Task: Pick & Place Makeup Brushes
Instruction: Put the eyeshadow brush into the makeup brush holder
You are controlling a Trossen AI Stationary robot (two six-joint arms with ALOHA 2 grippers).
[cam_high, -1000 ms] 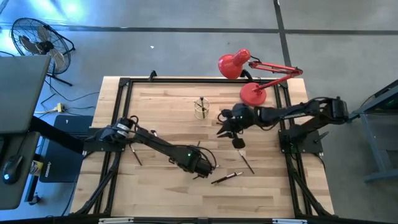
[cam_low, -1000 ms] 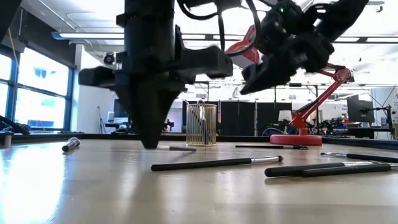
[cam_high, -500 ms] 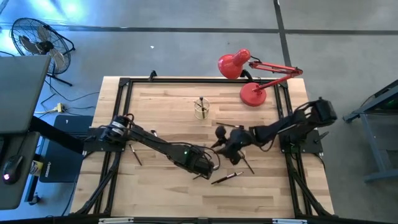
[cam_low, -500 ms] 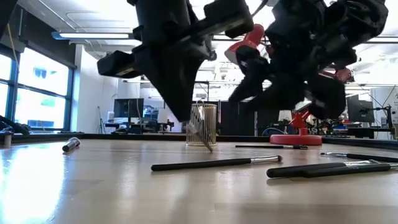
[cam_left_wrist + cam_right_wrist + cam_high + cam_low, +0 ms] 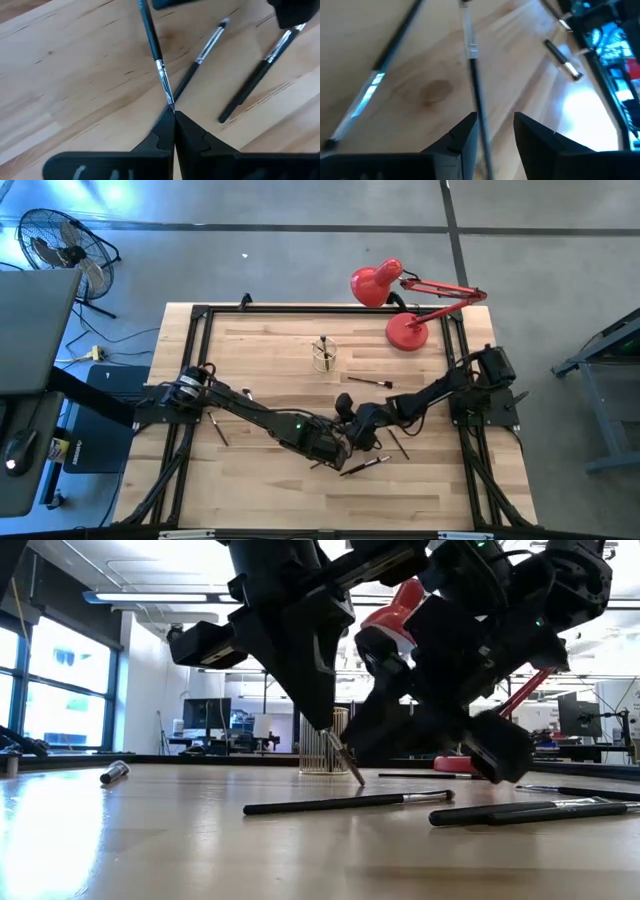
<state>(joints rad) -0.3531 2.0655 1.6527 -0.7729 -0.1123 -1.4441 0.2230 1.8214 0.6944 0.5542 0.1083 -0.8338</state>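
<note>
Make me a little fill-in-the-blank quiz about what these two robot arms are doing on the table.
1. The left pincer is ____ on a thin makeup brush.
2. The right pincer has its fingers ____.
3. The lamp at the table's far edge is coloured ____.
4. The small cup stands on the ____ table.

Missing words: shut; open; red; wooden

Loose brushes point(image 5: 363, 466) lie near the table's point(image 5: 260, 340) front, the cup point(image 5: 323, 354) behind them.
</note>
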